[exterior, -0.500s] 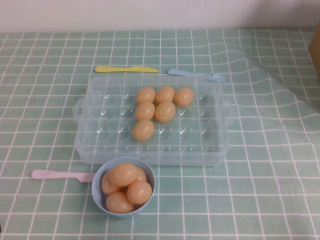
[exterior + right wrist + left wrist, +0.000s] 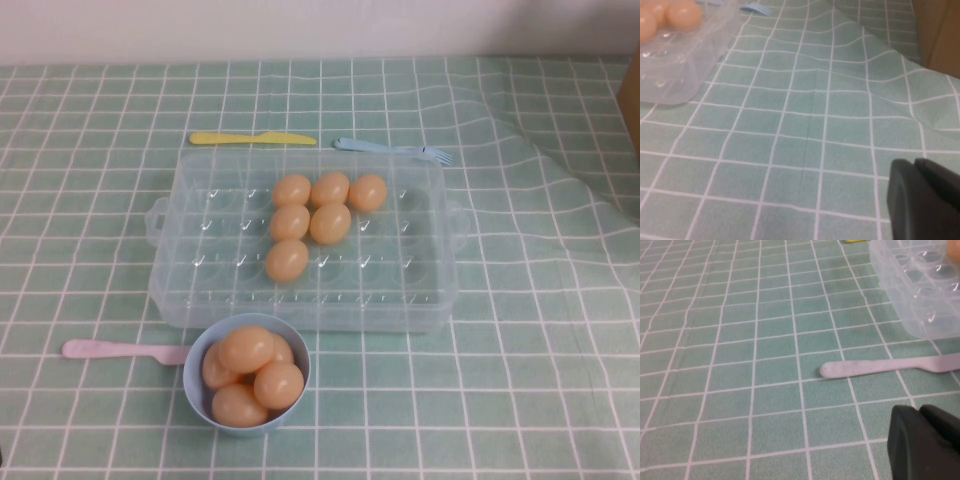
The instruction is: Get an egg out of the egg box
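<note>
The clear plastic egg box [image 2: 200, 290] sits mid-table with several pale orange eggs in its dimples; the nearest egg [image 2: 287, 260] lies toward the front. Neither gripper shows in the high view. In the left wrist view my left gripper [image 2: 920, 411] is shut and empty, low over the cloth beside the box's corner [image 2: 920, 300]. In the right wrist view my right gripper [image 2: 915, 162] is shut and empty, off the box's other end [image 2: 685, 65], where an egg [image 2: 684, 14] shows.
A light-blue bowl [image 2: 192, 385] with several eggs stands in front of the box. A pink knife [image 2: 120, 351] lies left of it. A yellow knife [image 2: 250, 139] and a blue fork [image 2: 390, 150] lie behind the box. A brown object [image 2: 940, 35] stands at far right.
</note>
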